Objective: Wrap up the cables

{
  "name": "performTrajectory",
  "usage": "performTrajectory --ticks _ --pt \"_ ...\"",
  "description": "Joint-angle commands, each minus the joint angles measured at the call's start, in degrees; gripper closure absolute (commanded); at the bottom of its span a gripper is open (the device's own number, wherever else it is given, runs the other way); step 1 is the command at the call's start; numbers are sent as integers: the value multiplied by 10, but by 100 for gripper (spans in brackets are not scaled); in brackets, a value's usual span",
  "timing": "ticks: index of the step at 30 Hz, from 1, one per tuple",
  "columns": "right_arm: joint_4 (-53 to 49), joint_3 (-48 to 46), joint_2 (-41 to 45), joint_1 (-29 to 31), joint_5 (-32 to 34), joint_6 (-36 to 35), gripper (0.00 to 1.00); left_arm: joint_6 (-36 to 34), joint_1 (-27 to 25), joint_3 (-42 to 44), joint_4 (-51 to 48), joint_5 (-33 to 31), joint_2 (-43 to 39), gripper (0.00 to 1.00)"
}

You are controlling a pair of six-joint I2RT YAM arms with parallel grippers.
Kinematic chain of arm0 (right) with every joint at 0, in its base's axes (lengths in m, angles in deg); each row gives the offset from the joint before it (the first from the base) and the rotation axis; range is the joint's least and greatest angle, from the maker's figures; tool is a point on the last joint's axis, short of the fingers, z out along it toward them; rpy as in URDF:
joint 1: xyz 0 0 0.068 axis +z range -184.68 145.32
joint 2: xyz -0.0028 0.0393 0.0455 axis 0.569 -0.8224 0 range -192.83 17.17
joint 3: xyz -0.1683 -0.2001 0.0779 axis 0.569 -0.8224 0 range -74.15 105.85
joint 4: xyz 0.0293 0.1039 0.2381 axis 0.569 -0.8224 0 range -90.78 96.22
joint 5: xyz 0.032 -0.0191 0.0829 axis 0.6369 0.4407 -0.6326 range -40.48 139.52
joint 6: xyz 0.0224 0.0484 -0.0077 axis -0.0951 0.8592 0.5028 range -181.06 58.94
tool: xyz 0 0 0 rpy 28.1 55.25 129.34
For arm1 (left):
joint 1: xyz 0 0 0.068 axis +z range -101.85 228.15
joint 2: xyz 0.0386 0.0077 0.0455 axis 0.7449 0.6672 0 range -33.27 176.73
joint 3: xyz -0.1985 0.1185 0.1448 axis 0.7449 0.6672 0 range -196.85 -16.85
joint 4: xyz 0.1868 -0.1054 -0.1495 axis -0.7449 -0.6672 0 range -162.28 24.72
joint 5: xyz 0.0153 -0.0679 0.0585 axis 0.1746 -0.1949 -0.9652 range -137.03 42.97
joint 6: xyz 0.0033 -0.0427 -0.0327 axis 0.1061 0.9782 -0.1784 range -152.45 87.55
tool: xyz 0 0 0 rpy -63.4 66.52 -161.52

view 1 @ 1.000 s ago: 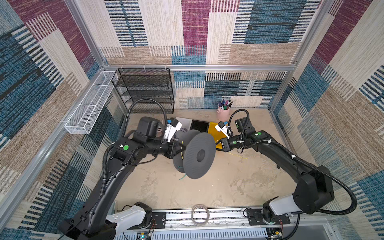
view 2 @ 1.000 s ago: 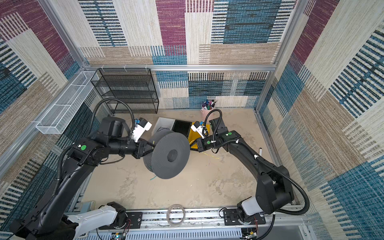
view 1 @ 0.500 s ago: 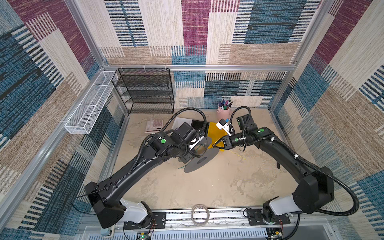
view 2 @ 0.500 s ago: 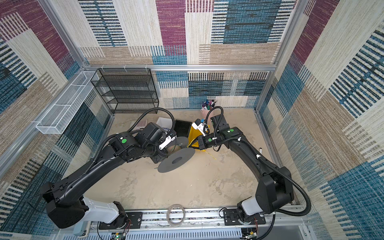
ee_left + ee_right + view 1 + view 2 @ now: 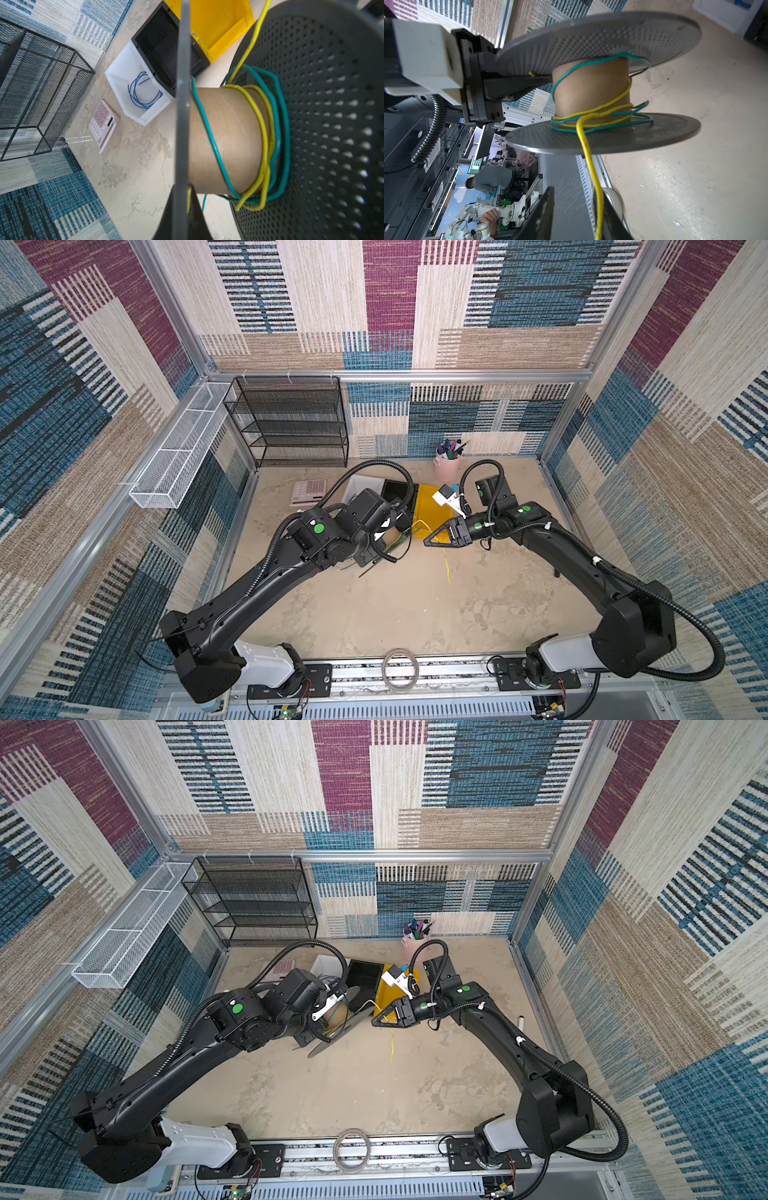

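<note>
We see the yellow cable point(image 5: 262, 128) wound in a few loose turns round the spool's point(image 5: 228, 124) cardboard core, bunched against one flange. Its free end leaves the spool point(image 5: 588, 149) and runs to the right gripper's jaws, its tail hanging beyond them over the table, in both top views point(image 5: 447, 568) point(image 5: 392, 1048). A teal cable point(image 5: 209, 133) loops the same core slackly, crossing it aslant. The blue cable point(image 5: 143, 106) lies coiled in a loose ring inside the white bin point(image 5: 116, 87), apart from the spool.

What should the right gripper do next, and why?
Probably close the right gripper farther along the yellow cable: its jaws stand open around it, a loose tail hangs over the table, and few turns circle the spool.
</note>
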Motion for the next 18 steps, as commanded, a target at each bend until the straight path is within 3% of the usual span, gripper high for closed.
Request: performTrajectory --ticks 1,4,9,15,18 --pt "-27 38 9 -2 76 -25 51 22 1 8 31 -22 -5 100" --pt "-22 39 16 -10 56 -15 49 25 -1 18 31 -40 -12 100" --pt "7 -12 27 -13 26 13 52 27 -3 23 40 -73 -22 100" --pt "33 -39 48 -20 10 43 70 25 -3 31 61 -90 -33 100" --pt "54 -54 55 -20 -7 63 72 24 -3 37 69 -99 -35 100"
